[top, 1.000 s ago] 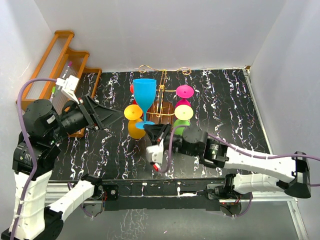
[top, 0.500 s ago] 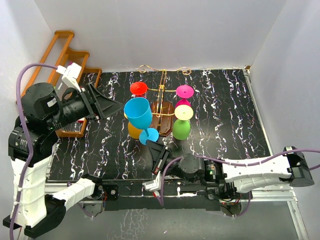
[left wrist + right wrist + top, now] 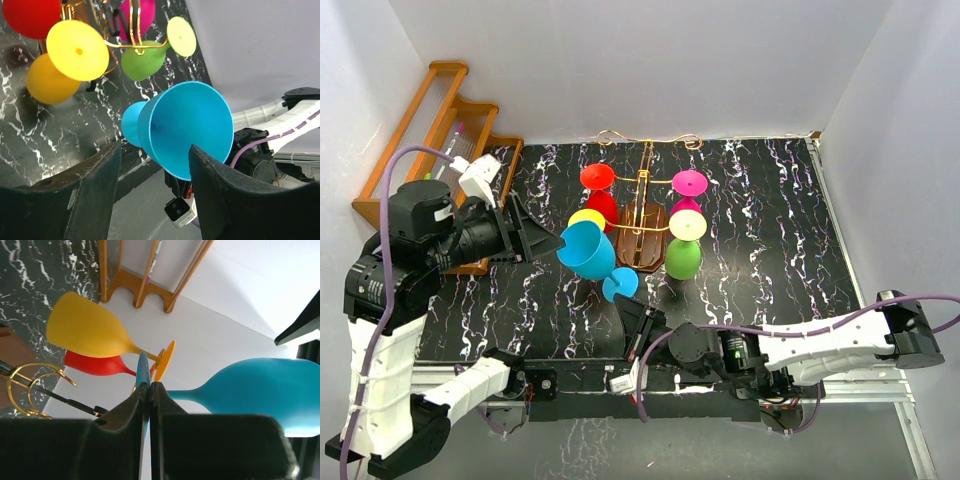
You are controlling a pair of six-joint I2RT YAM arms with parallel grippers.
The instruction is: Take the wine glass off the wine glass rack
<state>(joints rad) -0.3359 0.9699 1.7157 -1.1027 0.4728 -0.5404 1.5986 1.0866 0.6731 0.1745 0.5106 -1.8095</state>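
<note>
Because the right pincer point(image 3: 149, 386), low in the middle of the overhead view, is pressed together on nothing but the thin foot edge of the blue wine glass point(image 3: 586, 250), that smooth, glossy disc could swivel or slide out. The glass hangs tilted just left of centre, clear of the wire arms. Only one side of the rim of its wide, slick bowl sits between the spread fingers of the left pincer point(image 3: 155, 146). I cannot tell whether they press on it, so a release by the right before that hold is firm would likely drop it onto the black, white-veined desk point(image 3: 770, 220). Just behind, a yellow glass point(image 3: 586, 217) and a red glass point(image 3: 598, 178) hang on the wine glass rack point(image 3: 642, 250), dark oval wood with thin gold wire. A swing of the bowl could knock them.
</note>
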